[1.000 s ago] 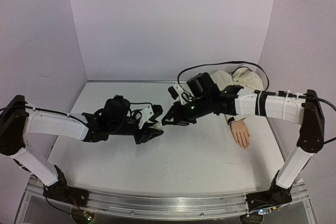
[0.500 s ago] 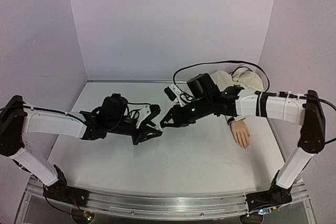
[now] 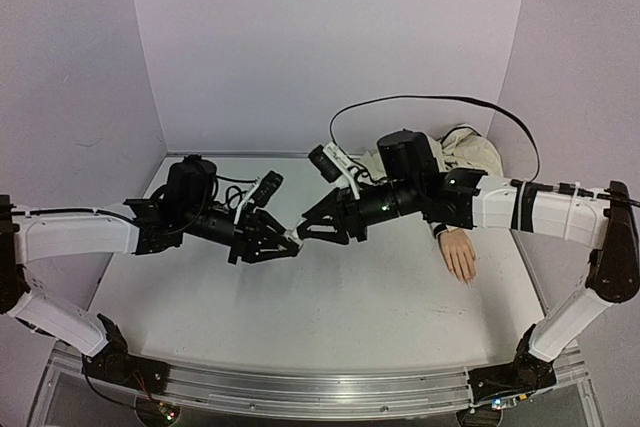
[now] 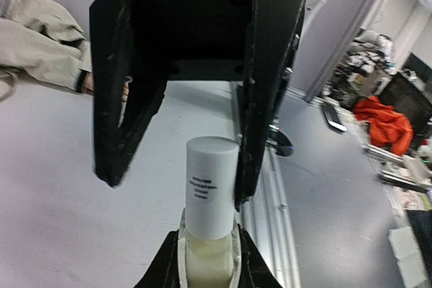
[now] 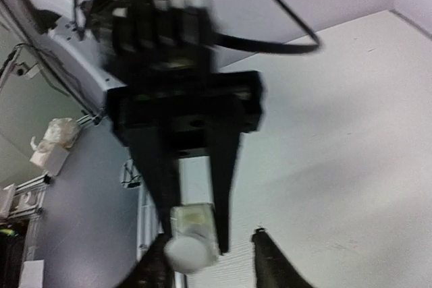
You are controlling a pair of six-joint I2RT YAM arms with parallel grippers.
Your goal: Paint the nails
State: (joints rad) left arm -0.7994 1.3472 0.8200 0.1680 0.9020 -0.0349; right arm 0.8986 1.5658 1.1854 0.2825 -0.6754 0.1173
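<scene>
Nails [image 3: 463, 273] on the mannequin hand [image 3: 459, 250], at the right side of the table [image 3: 380, 317], fingertips toward the near edge.
The right arm [image 3: 520, 205] crosses above the wrist and beige sleeve [image 3: 470, 152], hiding part of both. Well apart, mid-table, the left gripper [image 3: 285, 244] pinches a white bottle [image 4: 211, 187] by its base. The right gripper [image 3: 305, 231] faces it, fingers spread either side of the cap, one just beside it. A black cable [image 3: 430, 99] loops above.

The nails [image 3: 464, 273] are too small to discern, and the white bottle [image 4: 211, 190] is cropped at its base.
</scene>
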